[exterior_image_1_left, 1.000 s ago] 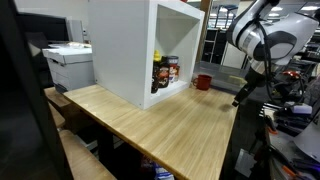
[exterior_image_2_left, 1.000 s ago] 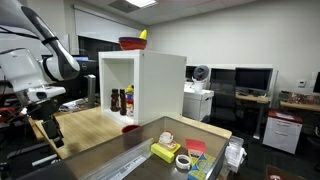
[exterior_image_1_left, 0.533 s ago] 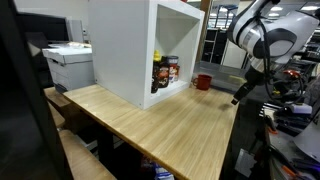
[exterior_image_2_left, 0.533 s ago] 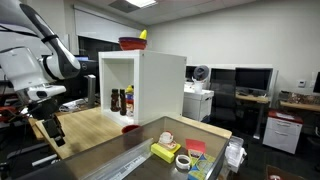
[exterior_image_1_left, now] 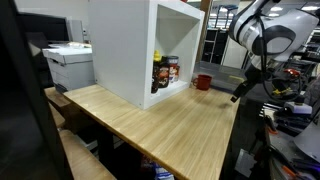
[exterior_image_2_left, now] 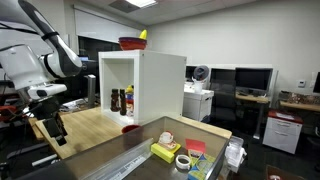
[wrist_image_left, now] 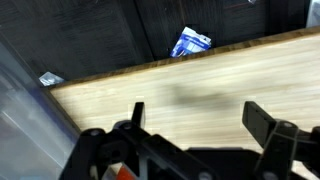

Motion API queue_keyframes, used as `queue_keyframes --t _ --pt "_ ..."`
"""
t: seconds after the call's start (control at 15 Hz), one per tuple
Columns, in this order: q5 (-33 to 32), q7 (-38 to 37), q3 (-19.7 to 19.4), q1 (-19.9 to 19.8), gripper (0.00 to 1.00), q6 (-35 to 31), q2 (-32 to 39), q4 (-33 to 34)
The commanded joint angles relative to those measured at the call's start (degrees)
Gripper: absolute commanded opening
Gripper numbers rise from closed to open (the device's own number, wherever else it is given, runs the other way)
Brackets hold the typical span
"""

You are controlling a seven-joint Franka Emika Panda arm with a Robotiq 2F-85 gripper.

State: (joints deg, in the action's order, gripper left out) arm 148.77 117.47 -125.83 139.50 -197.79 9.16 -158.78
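The table (exterior_image_1_left: 170, 120) is the wooden top your gripper (exterior_image_1_left: 237, 97) hangs beside, at the edge away from the cabinet. There is 1 table under the arm, pale wood, and it shows in both exterior views (exterior_image_2_left: 88, 122) and in the wrist view (wrist_image_left: 200, 85).

You have 1 gripper (exterior_image_2_left: 57, 136), and its 2 fingers (wrist_image_left: 137, 112) stand wide apart with nothing between them. In the wrist view the gripper (wrist_image_left: 200, 120) looks down on bare wood near the table's edge. It touches nothing.

1 red cup (exterior_image_1_left: 203, 82) stands on the table near the open front of the cabinet, well apart from your gripper. It is the loose thing nearest to the gripper.

1 white cabinet (exterior_image_1_left: 140, 45) stands on the table with its front open. Inside it, on the bottom, sits a small cluster of bottles (exterior_image_1_left: 165, 72). You see at least 2, but they are too small to count surely.

On top of the cabinet (exterior_image_2_left: 160, 85) rests 1 red bowl (exterior_image_2_left: 131, 43).

Beyond the table's edge in the wrist view lies 1 blue and white packet (wrist_image_left: 190, 42) on dark ground.
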Motion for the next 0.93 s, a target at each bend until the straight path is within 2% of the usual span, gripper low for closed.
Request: queue_keyframes --t 0.0,0.87 --pt "0.58 0.46 -3.39 2.56 1.00 -0.28 2.49 -0.54" --pt "0.60 1.22 -11.20 8.10 1.00 -0.28 4.89 -0.58"
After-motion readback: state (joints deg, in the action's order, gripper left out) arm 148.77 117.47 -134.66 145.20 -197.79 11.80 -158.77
